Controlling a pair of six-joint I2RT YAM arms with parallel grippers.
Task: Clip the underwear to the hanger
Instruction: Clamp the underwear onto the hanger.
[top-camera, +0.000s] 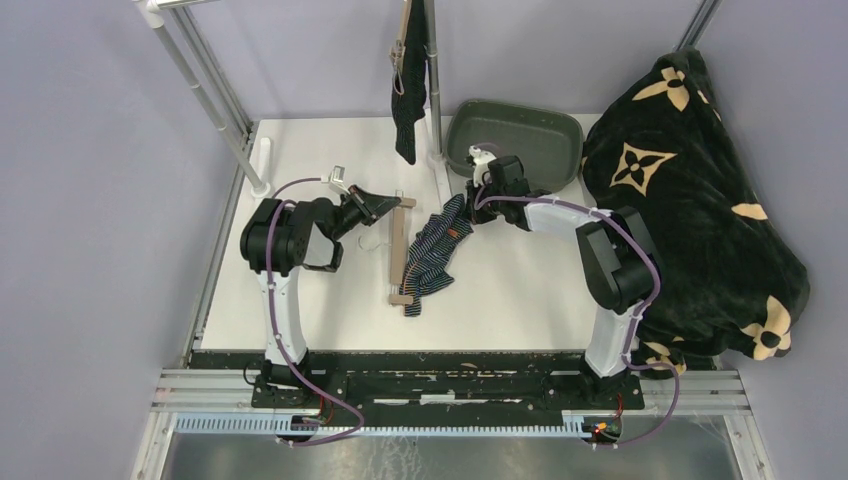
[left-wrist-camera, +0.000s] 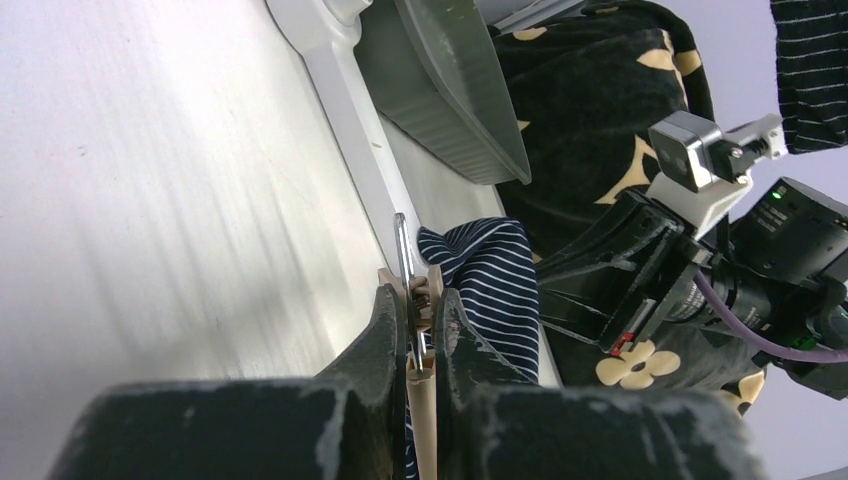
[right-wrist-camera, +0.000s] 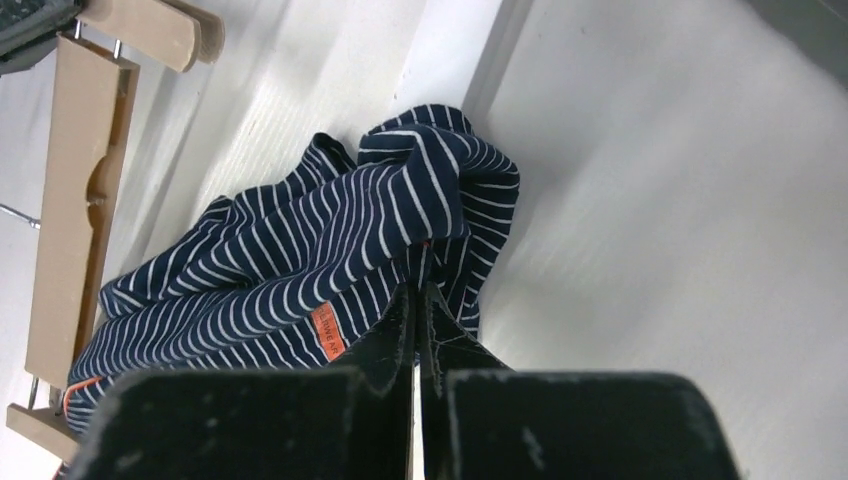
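- Top external: the hanger lies flat mid-table, with the navy underwear heaped against its right side. The left gripper is clenched on the far-end clip; the right gripper is pinched on the garment's far fold.
- Left wrist: the clip is seen squeezed between the fingers, with the stripes just beside it.
- Right wrist: fabric is nipped at the fingertips. The feeding step is judged in hand; next, the fold must be carried into the clip before it is let go.

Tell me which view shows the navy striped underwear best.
Right wrist: the navy striped underwear fills the left and middle of the frame, stripes and orange tag sharp. Top external shows it small, bunched against the wooden hanger. Left wrist catches only a corner beyond the hanger's clip.
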